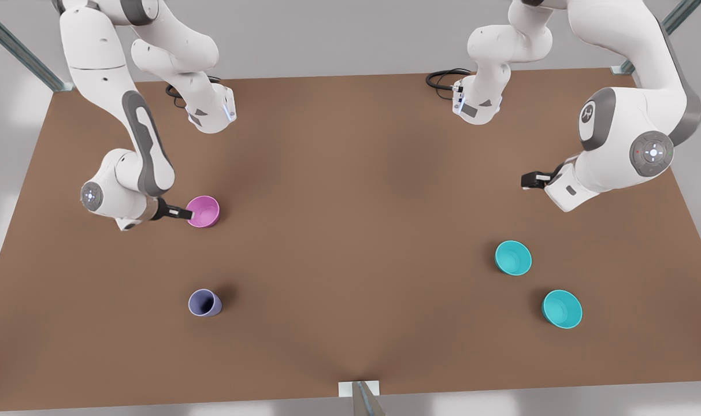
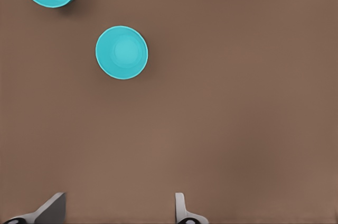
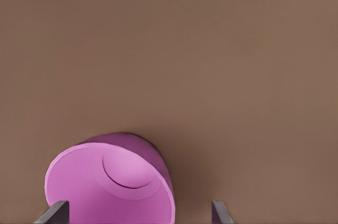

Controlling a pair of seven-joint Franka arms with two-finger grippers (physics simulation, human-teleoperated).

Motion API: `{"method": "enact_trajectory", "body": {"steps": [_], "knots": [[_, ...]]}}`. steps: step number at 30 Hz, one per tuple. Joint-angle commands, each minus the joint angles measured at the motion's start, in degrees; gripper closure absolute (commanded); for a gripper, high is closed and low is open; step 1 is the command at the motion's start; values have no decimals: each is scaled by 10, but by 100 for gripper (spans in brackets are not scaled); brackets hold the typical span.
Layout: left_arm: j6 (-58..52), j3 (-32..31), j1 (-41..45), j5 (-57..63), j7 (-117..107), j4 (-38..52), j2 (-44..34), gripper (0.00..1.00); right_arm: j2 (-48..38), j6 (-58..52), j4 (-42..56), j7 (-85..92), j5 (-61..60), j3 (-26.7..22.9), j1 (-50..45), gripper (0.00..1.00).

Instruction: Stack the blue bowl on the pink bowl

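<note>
The pink bowl (image 1: 203, 211) is seen on the brown table (image 1: 350, 231) toward the front view's left, with the right gripper (image 1: 184, 214) placed at its rim; in the right wrist view the bowl (image 3: 111, 182) lies between the spread fingertips (image 3: 55, 212), which are open and not closed on it. Two teal bowls are set near the front view's right edge, close together but apart: the blue bowl (image 1: 512, 257) and a second teal bowl (image 1: 562, 309). The left gripper (image 1: 529, 180) is held above bare table well apart from them, its fingers (image 2: 179, 208) open. A lavender cup (image 1: 204, 303) stands below the pink bowl in the front view. A wide bare stretch is left across the table's middle.
</note>
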State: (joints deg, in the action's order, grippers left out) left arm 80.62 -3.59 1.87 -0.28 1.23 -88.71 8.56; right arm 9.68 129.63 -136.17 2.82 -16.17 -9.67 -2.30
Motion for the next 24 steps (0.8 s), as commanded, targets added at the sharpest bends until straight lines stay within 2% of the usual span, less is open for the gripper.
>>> {"method": "enact_trajectory", "body": {"steps": [1,7,13,14,16,17,19,22,24], "knots": [[-9,0,0,0,2,0,0,0,-1,98,-18,48,-14,1,-2,0],[-10,0,0,0,2,-1,0,0,-3,104,-59,62,-14,5,-8,0],[-10,0,0,0,2,-1,1,0,36,114,-58,61,-25,6,-11,0],[-10,0,0,0,2,-1,1,0,40,114,-55,62,-26,6,-11,5],[-10,0,0,0,2,-1,0,0,41,111,-52,62,-26,7,-12,49],[-10,0,1,0,1,-1,1,0,39,106,-50,61,-26,9,-13,65],[-11,0,1,0,1,-1,1,0,37,92,-39,60,-26,9,-16,78],[-10,0,1,0,1,-1,1,0,34,67,-24,56,-26,8,-22,79],[-10,0,2,0,1,-1,1,0,31,-2,25,57,-35,17,-24,79]]}}
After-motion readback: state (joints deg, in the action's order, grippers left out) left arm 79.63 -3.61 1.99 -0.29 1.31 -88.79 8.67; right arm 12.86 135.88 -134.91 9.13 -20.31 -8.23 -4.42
